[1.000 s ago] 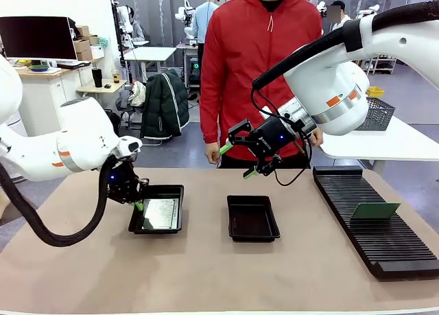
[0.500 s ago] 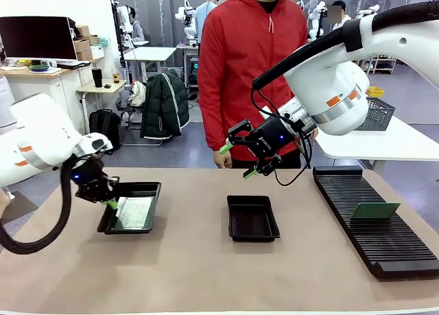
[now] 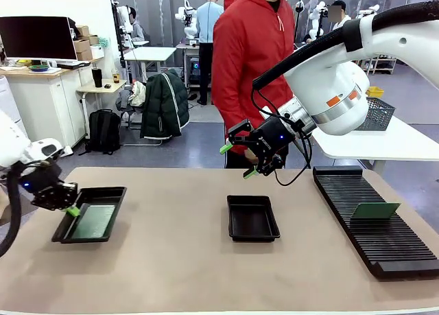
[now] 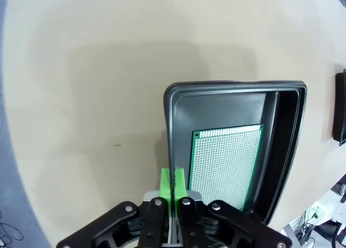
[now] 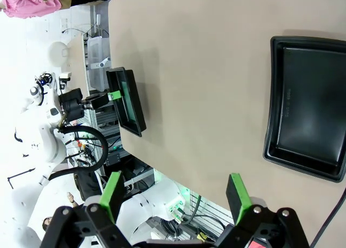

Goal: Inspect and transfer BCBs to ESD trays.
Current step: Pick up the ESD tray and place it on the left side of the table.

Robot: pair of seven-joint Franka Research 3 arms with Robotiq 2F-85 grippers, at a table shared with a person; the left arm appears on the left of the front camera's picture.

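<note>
Green, thin and flat: one BCB, rectangular, its face covered in a fine grid of tiny holes. Lying flat on the floor of the left ESD tray, slightly smaller than the tray's inside. One more BCB standing on edge, leaning back, in the long black ribbed rack at the right of the table. Boards counted: two.

ESD trays counted: two, both shallow and black with raised sloping rims. One near the table's left edge, carrying the board. The centre ESD tray bare inside, well apart from the other.

Clamped on the side wall of the left ESD tray: the left gripper, green pads pinching the rim from both sides, beside the board but not touching it.

Spread wide with nothing between the fingers: the right gripper, hanging in the air above the table, behind the centre ESD tray and clear of it.

Across the table, a person in a red jacket. Beyond the rack, one grey wire basket on a white side table.
</note>
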